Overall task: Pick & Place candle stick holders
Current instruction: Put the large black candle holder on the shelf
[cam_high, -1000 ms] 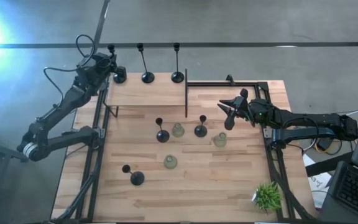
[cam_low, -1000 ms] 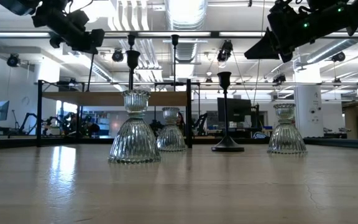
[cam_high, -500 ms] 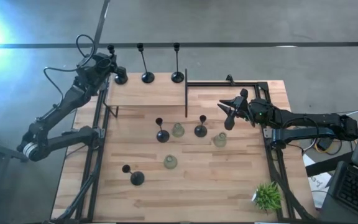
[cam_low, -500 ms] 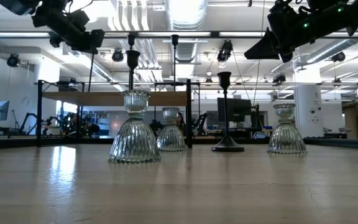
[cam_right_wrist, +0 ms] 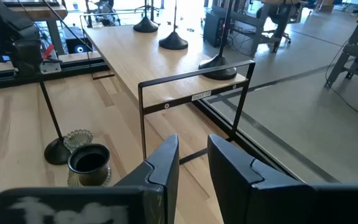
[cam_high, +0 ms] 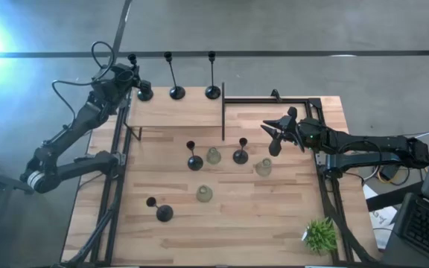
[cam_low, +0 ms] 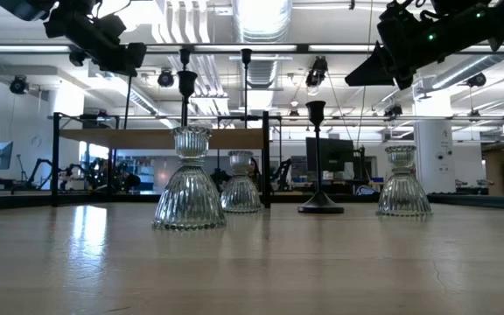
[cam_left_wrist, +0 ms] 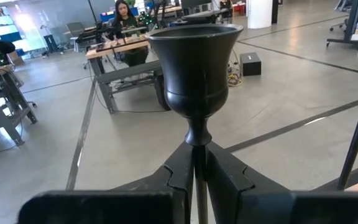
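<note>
Black metal is what we see most: three tall thin-stemmed black candle holders [cam_high: 176, 77] on the raised wooden shelf [cam_high: 173, 110], where our left hand [cam_high: 134, 80] pinches the stem of the leftmost black holder [cam_left_wrist: 194, 81]. On the wooden surface [cam_high: 274, 216] below stand three short black holders [cam_high: 194, 157] and three squat pale-green glass holders [cam_high: 213, 155], cups empty. Our right hand [cam_high: 272, 137] hovers above, fingers narrowly parted, gripping nothing. We read no writing.

Wooden desk [cam_high: 274, 216] with black frame. Raised wooden shelf [cam_high: 173, 110] at far left of desk. Small green potted plant [cam_high: 320, 234] at near right corner. Laptop [cam_high: 427, 223] off desk, right.
</note>
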You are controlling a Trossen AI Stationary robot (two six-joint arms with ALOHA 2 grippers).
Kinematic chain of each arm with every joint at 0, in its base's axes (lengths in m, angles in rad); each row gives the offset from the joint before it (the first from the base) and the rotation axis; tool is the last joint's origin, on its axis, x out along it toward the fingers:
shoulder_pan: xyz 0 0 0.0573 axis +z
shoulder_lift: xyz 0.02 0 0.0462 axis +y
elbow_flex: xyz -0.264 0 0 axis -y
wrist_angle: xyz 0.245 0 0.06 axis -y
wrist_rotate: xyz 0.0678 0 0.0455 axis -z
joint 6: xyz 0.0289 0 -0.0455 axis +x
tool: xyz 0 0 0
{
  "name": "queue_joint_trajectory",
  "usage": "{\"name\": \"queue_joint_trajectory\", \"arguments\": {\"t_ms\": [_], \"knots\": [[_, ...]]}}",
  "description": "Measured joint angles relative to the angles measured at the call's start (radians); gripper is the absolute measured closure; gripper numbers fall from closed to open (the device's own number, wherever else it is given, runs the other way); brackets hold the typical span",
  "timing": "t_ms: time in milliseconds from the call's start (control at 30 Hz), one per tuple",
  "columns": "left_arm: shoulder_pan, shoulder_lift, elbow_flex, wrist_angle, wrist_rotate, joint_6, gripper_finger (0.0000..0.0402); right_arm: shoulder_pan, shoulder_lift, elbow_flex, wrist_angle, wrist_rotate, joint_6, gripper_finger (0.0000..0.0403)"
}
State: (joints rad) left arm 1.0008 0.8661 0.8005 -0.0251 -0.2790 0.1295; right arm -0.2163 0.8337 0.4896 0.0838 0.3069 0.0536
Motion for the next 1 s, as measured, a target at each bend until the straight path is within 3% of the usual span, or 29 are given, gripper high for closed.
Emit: {"name": "queue_joint_trajectory", "arguments": {"t_ms": [300,733,1000], "knots": [[0.0,0.0,0.01,-0.043,0.001,0.011,0.0358,0.0,0.0,0.0,0.0,0.0,0.01,0.031],[0.0,0.002,0.006,-0.04,0.009,0.018,0.0253,0.0,0.0,0.0,0.0,-0.002,0.018,0.0306],[-0.001,-0.026,0.006,-0.059,0.022,0.008,0.0241,0.0,0.0,0.0,0.0,-0.002,0.018,0.0314]]}}
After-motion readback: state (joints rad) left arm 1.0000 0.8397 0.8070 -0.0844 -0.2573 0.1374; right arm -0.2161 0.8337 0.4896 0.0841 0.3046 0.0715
